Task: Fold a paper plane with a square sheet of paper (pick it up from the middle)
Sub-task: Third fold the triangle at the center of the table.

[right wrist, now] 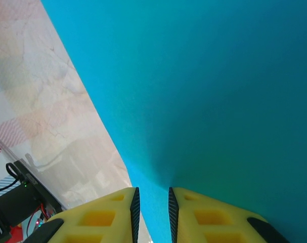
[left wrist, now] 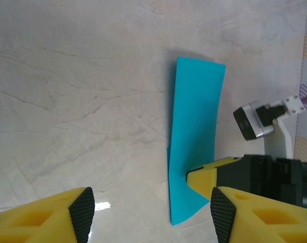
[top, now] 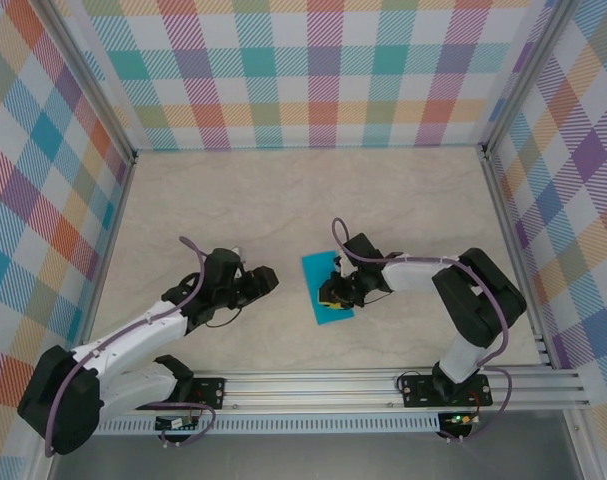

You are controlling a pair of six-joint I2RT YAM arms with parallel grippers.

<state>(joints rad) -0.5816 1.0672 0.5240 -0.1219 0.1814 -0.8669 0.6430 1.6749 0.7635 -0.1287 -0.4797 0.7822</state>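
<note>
Top external view gives you the sheet of paper [top: 318, 285] on the pale marbled worktop [top: 283, 200], a little right of the middle and closer to the front edge. The paper is plain teal-blue with no print, and from above it looks like a tilted four-sided piece. Its right part is hidden under the right fingers [top: 335, 293]. The left fingers [top: 265, 279] are to the left of the paper, apart from it and pointing toward it.

From the left wrist camera you see the sheet [left wrist: 196, 126] as a tall narrow strip. Its far edge is straight and its surface bends softly, so it does not lie fully flat. A yellow finger of the right arm meets it low on its right side. The left fingers [left wrist: 82, 210] stand wide apart and grip nothing.

From the right wrist camera the smooth teal sheet [right wrist: 219, 91] covers most of the picture. A soft fold runs down into the narrow gap between the right fingers [right wrist: 193, 217], which are slightly open at the paper.
</note>
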